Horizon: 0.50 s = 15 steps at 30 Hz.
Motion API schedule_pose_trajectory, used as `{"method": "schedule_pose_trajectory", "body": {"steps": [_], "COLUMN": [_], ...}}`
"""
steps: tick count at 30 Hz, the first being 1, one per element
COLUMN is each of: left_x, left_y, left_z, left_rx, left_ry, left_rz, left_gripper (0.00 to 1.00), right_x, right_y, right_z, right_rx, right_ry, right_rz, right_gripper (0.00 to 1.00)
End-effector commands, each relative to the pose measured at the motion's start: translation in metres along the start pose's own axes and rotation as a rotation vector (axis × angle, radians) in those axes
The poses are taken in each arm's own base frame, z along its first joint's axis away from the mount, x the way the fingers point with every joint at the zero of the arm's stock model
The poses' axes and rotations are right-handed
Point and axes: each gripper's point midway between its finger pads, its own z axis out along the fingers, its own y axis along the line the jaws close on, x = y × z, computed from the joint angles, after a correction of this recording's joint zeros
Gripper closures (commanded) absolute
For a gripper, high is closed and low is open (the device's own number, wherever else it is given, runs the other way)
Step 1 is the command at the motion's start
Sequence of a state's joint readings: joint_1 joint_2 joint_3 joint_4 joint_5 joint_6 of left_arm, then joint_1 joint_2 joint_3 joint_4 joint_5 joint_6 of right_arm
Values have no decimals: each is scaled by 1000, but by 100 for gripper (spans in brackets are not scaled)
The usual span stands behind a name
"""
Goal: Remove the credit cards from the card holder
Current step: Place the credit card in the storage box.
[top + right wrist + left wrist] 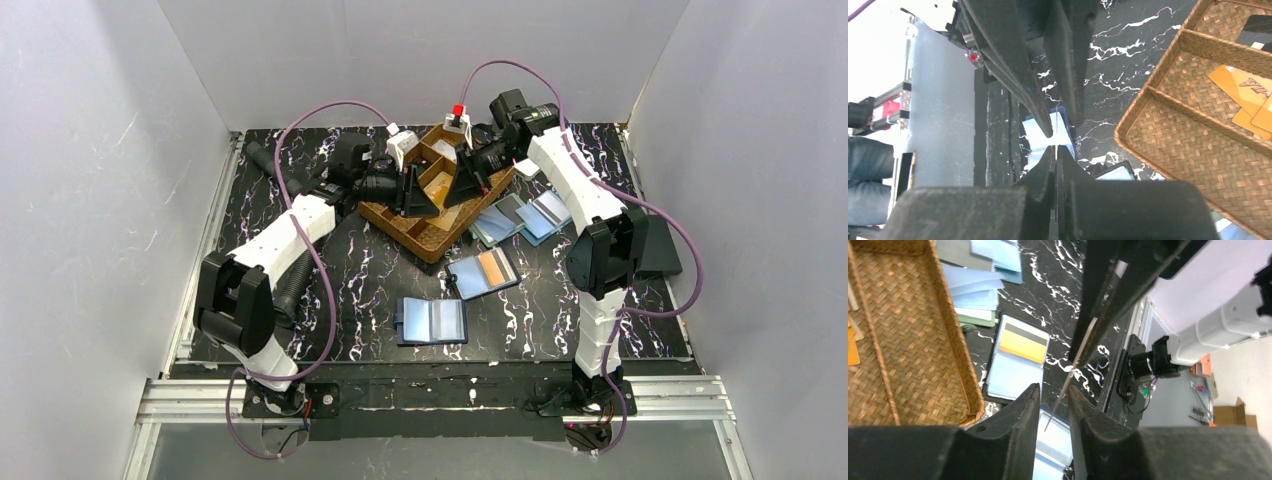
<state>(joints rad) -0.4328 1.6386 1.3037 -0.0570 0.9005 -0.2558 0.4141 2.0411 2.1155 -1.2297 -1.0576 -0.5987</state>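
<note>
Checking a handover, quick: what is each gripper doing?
Left gripper: open, fingers either side of the card tip.
Right gripper: closed on the card.

In the overhead frame, your left arm (288,238) at lower left and right arm (574,180) at right wear white shells with black joints, each trailing a looping purple cable (335,103). The fingers (1020,412) are matte black wedges.
</note>
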Motion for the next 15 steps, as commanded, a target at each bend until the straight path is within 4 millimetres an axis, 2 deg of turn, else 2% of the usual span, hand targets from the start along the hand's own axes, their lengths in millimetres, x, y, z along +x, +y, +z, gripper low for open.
{"method": "schedule_pose_trajectory", "body": {"steps": [1, 4, 7, 10, 13, 15], "left_x": [-21, -27, -31, -34, -26, -16], "left_y": [4, 22, 33, 23, 21, 20], "left_z": [-22, -43, -74, -100, -118, -125], "left_rx": [-158, -303, -383, -308, -288, -324], "left_ry": [-78, -143, -229, -301, -318, -320], "left_rz": [37, -2, -88, -202, -322, -337], "left_gripper": [60, 38, 13, 2, 2, 2], "right_x": [-24, -26, -29, -39, -46, -46], "right_y": [24, 1, -31, -63, -96, -115], "right_z": [-11, -11, -9, -3, 6, 14], "right_rx": [-17, 39, 113, 183, 267, 321], "right_ry": [-72, -85, -92, -110, -120, -121], "right_rz": [-14, 63, 123, 169, 201, 227], "right_gripper": [99, 99, 99, 99, 99, 99]}}
